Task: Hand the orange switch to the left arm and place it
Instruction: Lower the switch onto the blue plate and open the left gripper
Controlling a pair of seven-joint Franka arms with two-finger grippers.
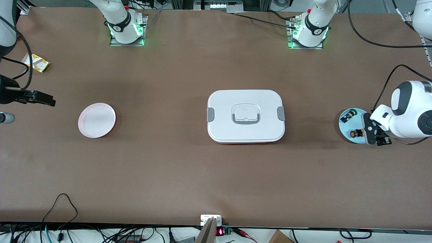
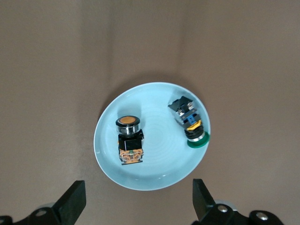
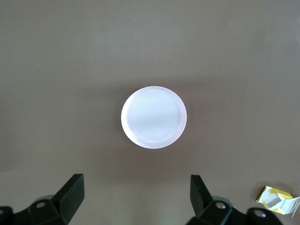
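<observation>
Brown table [image 1: 175,162], white box [image 1: 245,116] mid-surface, cables [image 1: 64,233] along its near edge.

orange switch [image 2: 129,139] on blue plate [image 2: 154,176], green-ended switch [image 2: 189,123] beside

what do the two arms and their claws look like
Both are glossy white jointed arms with dark grey bands; bases glow green. The left arm trails a black cable and ends in a black two-finger left claw. The right claw is black too.
</observation>
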